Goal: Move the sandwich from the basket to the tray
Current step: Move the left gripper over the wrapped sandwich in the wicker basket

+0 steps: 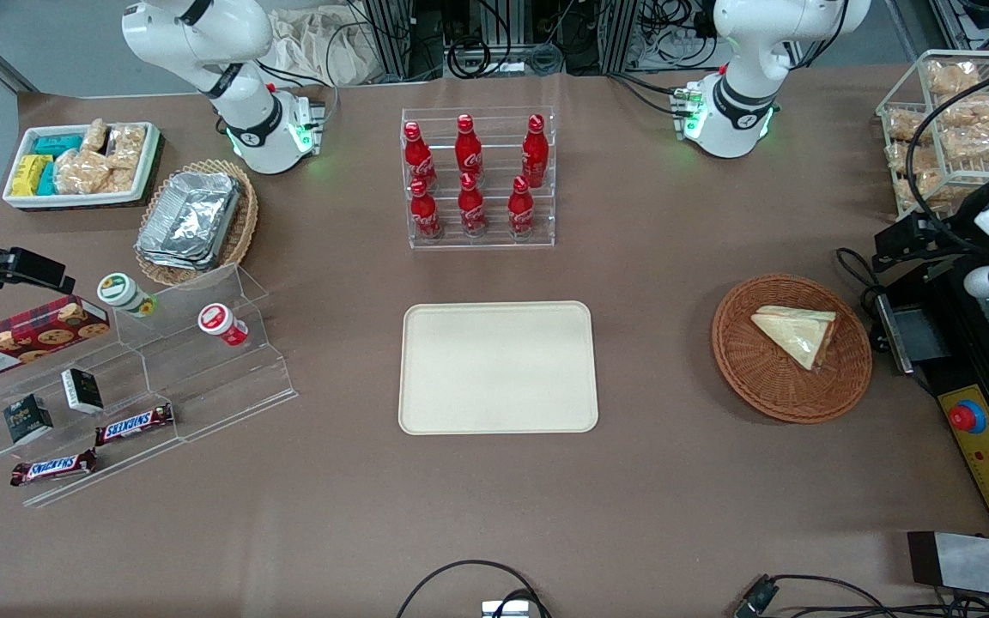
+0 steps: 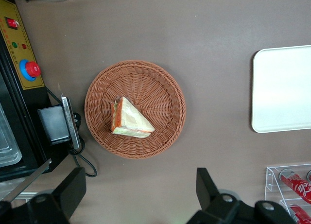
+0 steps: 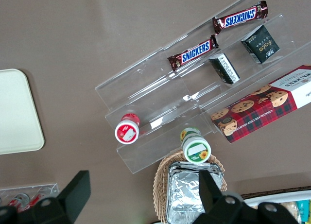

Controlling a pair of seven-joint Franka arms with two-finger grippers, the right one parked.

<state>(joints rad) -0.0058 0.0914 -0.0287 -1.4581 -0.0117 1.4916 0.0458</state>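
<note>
**Tabletop stock: sandwich in basket, tray bare**

- Sandwich (image 1: pixel 795 334): small triangular wedge of pale bread in clear wrap, orange and green filling along its cut edge. It lies inside the round shallow brown wicker basket (image 1: pixel 752 378), at the right of the front view's middle band, near the weave's centre.
- Tray (image 1: pixel 497 367): large flat cream-beige rectangle with rounded corners and a low rim, at centre frame, well apart from the basket.
- Left arm's gripper (image 2: pixel 138 192): held high above the table beside the basket; jaws spread wide, grasping nothing, both dark fingers (image 2: pixel 73 187) visible in the wrist view.
- Clear acrylic rack (image 1: pixel 477 180), upper centre: six red bottles with white Coca-Cola script.
- Clear stepped acrylic stand (image 1: pixel 203 378), left of frame: two brown "SNICKERS" bars (image 1: pixel 134 424), a red tartan "Walkers" cookie box (image 1: pixel 27 336), two small dark cartons, two tipped cups.
- Paler wicker basket of foil containers (image 1: pixel 194 221), upper left.
- Yellow control panel with a red button (image 1: pixel 967 418), right edge.
</note>
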